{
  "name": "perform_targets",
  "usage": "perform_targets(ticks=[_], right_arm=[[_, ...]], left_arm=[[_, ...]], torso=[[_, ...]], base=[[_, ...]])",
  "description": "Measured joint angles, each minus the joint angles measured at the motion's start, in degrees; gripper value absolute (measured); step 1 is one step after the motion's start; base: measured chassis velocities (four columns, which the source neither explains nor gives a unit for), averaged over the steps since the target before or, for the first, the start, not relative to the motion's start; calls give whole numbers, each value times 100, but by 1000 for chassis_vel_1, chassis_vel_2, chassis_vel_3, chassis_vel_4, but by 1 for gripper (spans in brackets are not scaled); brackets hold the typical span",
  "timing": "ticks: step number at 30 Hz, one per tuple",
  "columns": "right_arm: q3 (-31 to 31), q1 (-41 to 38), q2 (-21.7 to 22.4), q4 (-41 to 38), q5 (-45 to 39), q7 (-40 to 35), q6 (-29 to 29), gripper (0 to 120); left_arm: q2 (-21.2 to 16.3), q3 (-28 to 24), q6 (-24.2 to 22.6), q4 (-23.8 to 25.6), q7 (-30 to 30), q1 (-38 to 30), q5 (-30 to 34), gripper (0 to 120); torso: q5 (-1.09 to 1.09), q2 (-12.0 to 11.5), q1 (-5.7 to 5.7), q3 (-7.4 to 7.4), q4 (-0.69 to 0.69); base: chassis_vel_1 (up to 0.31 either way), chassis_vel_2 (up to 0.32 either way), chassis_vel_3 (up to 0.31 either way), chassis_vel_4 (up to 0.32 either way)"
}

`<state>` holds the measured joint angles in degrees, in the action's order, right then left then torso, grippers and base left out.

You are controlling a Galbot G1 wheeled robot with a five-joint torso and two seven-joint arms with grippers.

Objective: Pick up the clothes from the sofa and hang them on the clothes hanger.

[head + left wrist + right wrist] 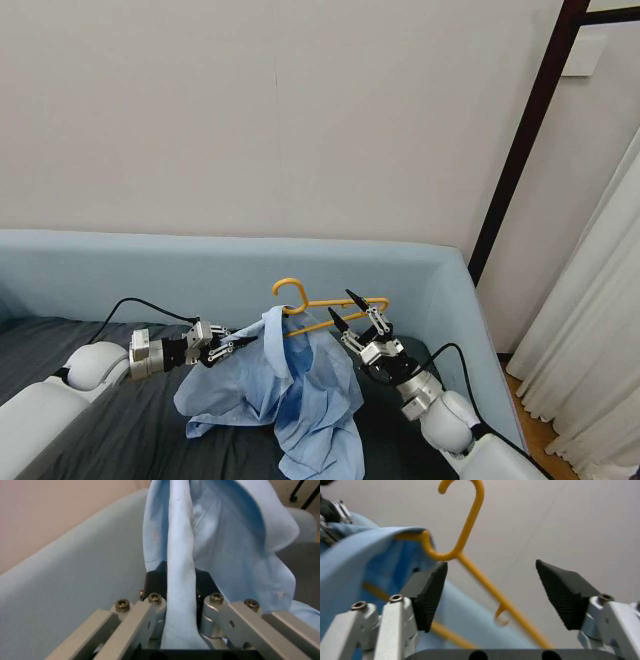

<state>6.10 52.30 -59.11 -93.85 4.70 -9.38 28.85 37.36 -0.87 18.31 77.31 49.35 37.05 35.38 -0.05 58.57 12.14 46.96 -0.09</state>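
Faced a pale wall above the light-blue sofa (100, 265) back. Found the yellow clothes hanger (331, 303) raised just before that backrest, hook upward, long bar running sideways between the two arms. Saw the blue shirt (290, 385) draped over the hanger's left shoulder and trailing below it onto the dark seat cushion (110, 425). Had the left gripper (232, 346) clenched on a fold of shirt just left of the hanger's hook. Had the right gripper (358, 312) spread wide at the hanger's right end, pads (432, 592) either side of the bar, apart from it, grasping nothing. Could not tell what bore the hanger up. Judged the right arm nearer the bare shoulder and the left nearer the cloth, so the shirt needed drawing along the bar, rightward.
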Motion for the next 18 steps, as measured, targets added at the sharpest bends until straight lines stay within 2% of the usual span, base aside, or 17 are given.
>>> perform_targets(ticks=[3,4,5,7,9,11,13,14,17,18], right_arm=[[373,252,187,-166,-2055,90,-540,88],[373,252,187,-166,-2055,90,-540,88],[411,273,199,-166,-2407,126,-605,92],[484,300,197,-29,-3849,474,-725,98],[488,300,192,6,-4072,550,-736,99],[501,251,144,300,-5633,1238,-873,100],[511,181,79,564,-6589,1773,-947,100],[511,181,79,564,-6589,1773,-947,100],[473,21,-118,1130,-7696,2763,-1057,100],[467,-11,-162,1241,-7806,2934,-1064,100]], left_arm=[[45,-18,-1,-64,-22,-90,-7,7],[45,-18,-1,-64,-22,-90,-7,7],[48,-21,-1,-67,-23,-101,-7,7],[57,-34,-1,-85,-27,-144,-7,7],[58,-36,-1,-87,-27,-151,-7,7],[59,-55,4,-122,-29,-207,-5,7],[58,-66,18,-134,-30,-237,-2,7],[58,-66,18,-134,-30,-237,-2,7],[52,-69,42,-128,-30,-254,10,7],[52,-69,44,-124,-30,-256,15,7]], torso=[[1,0,0,0,0],[1,0,0,0,0],[0,0,0,0,0],[0,0,0,0,1],[0,0,0,0,2],[1,0,0,0,2],[0,0,1,0,1],[0,0,1,0,1],[0,0,0,0,1],[0,0,1,0,1]], base=[[0,0,0,0],[0,0,0,0],[0,0,0,0],[0,0,0,0],[0,0,0,0],[0,0,0,0],[0,0,0,0],[0,0,0,0],[0,0,0,0],[0,0,0,0]])
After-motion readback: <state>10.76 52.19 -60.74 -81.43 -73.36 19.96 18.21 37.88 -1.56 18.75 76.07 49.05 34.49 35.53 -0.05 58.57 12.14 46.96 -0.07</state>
